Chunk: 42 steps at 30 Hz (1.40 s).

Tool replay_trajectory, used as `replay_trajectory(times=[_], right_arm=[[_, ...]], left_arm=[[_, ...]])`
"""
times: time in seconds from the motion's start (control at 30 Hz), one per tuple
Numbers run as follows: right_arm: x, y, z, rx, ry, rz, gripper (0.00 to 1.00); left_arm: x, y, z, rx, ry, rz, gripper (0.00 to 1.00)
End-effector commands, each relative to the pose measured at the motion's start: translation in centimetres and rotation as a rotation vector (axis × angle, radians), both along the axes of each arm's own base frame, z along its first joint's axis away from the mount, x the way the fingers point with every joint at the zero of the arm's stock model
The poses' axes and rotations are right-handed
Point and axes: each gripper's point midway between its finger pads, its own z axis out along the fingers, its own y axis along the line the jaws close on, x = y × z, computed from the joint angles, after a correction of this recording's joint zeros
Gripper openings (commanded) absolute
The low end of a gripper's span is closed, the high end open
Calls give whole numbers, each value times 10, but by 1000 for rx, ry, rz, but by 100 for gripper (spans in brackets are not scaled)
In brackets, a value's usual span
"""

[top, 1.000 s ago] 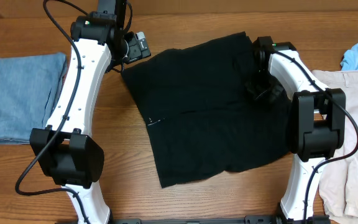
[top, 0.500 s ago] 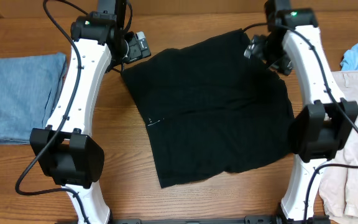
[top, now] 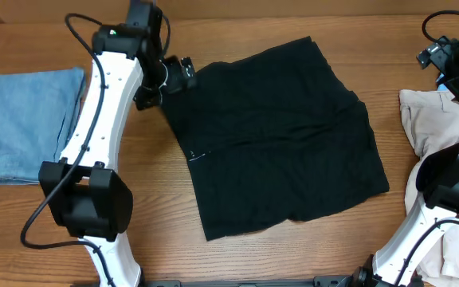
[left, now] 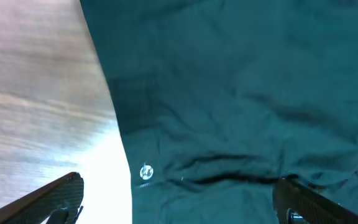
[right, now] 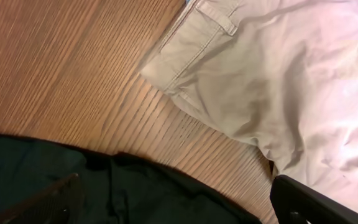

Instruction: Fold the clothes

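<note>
three lots of clothing lie on one wooden table (top: 293,255). one black garment (top: 277,135) is spread flat at the centre. one blue cloth (top: 26,119) lies folded at 9 o'clock. one beige pile (top: 425,119) sits at 3 o'clock and runs down toward 4 o'clock; whether it is one piece or more cannot be told. there are two robot arms: one left arm (top: 98,104) toward 9 o'clock and one right arm (top: 453,187) toward 3 o'clock.

Right gripper (top: 443,60) swung rightward off black garment (top: 277,135).
</note>
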Motion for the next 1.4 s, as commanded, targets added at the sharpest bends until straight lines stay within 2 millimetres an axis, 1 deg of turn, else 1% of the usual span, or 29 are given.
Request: replay_trajectory(times=[0.0,0.03,0.07,0.1,0.17,0.27,0.3,0.37,0.43,0.5,0.67,0.73,0.87,0.97,1.03,1.07,1.1,1.17,1.23,1.27,1.3,1.33,1.37], right_arm=[[2,0,18,-19,-48,5,100],[2,0,18,-19,-48,5,100],[2,0,18,-19,-48,5,100],[2,0,18,-19,-48,5,100],[2,0,18,-19,-48,5,100],[2,0,18,-19,-48,5,100],[2,0,18,-19,-48,5,100],[2,0,18,-19,-48,5,100],[2,0,18,-19,-48,5,100],[2,0,18,-19,-48,5,100],[2,0,18,-19,-48,5,100],[2,0,18,-19,-48,5,100],[2,0,18,-19,-48,5,100],[2,0,18,-19,-48,5,100],[2,0,18,-19,-48,5,100],[2,0,18,-19,-48,5,100],[2,0,18,-19,-48,5,100],[2,0,18,-19,-48,5,100],[2,0,18,-19,-48,5,100],[2,0,18,-19,-48,5,100],[2,0,18,-19,-48,5,100],[2,0,18,-19,-48,5,100],[2,0,18,-19,-48,5,100]], left_arm=[[-20,-8,-59,-26,113,64,95],[-25,-9,-73,-30,135,73,68],[-35,-11,-86,-39,173,86,27],[-44,-14,-98,-39,199,81,4],[-57,-32,-113,-60,223,36,4],[-76,-70,-115,-37,232,-86,4],[-85,-80,-116,-23,244,-126,4],[-95,-96,-117,-6,242,-195,4],[-101,-105,-121,38,230,-232,4],[-113,-110,-129,73,266,-262,4],[-128,-85,-149,193,311,-257,4],[-139,-69,-162,251,339,-256,4],[-141,-50,-182,310,317,-261,4],[-132,-31,-184,345,303,-240,4],[-123,-8,-183,379,297,-208,4],[-120,0,-183,381,299,-194,4],[-114,12,-184,375,297,-185,4],[-106,24,-184,367,281,-177,4],[-93,42,-185,368,252,-151,4],[-90,46,-185,369,243,-140,4],[-82,57,-185,371,222,-122,4],[-78,62,-185,365,214,-105,4],[-76,60,-184,344,210,-100,4]])
